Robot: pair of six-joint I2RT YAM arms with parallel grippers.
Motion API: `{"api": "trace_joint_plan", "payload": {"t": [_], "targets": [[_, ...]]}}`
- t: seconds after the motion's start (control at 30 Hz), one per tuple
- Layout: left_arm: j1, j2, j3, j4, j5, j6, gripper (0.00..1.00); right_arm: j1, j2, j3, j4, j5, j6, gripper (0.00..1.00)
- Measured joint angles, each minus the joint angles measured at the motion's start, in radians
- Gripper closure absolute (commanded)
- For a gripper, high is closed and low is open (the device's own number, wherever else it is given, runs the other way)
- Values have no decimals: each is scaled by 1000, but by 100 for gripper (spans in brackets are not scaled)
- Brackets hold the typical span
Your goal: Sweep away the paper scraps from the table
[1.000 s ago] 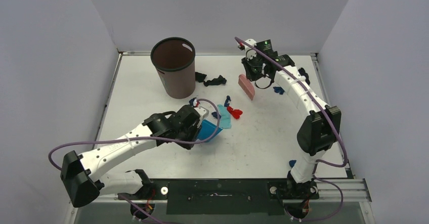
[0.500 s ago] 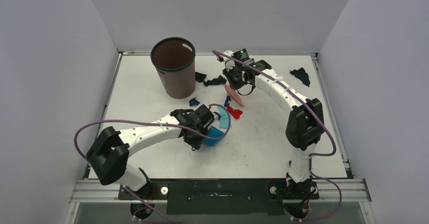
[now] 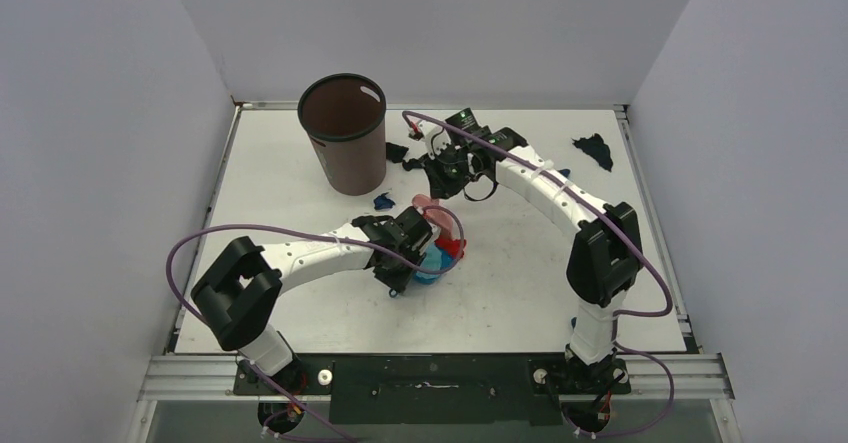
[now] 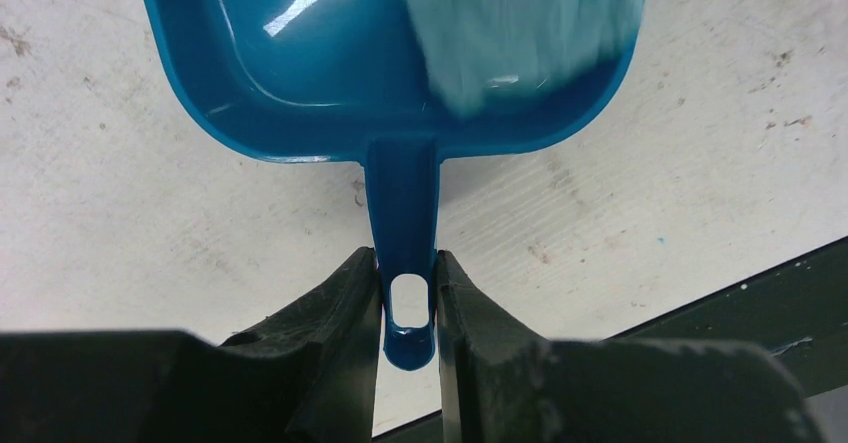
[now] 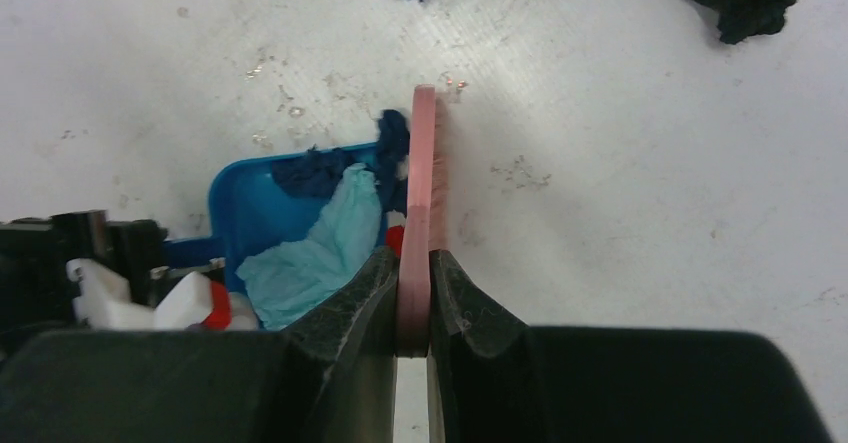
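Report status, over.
Left gripper: jaws shut on dustpan. Right gripper: jaws shut on brush at pan's mouth. Paper scraps loose on table, far right. Bin stands aside.

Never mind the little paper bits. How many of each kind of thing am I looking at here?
robot grippers: 2, the left gripper and the right gripper
brown bin: 1
blue dustpan: 1
pink brush: 1
total: 5
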Motion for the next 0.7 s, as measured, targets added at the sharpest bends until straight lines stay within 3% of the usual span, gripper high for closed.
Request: {"api": "trace_joint_plan", "payload": {"t": [0.2,0.47,0.7], "targets": [[0,0,-1,40,0,-1,100,1,-22,0,-66,-109,33,95],[-2,-45,-45,93,-14,-7,100,0,-39,3,-118,-126,40,95],[-48,-151,-127,204,-76,-6,100,-87,-40,76,-180,-172,35,95]]}}
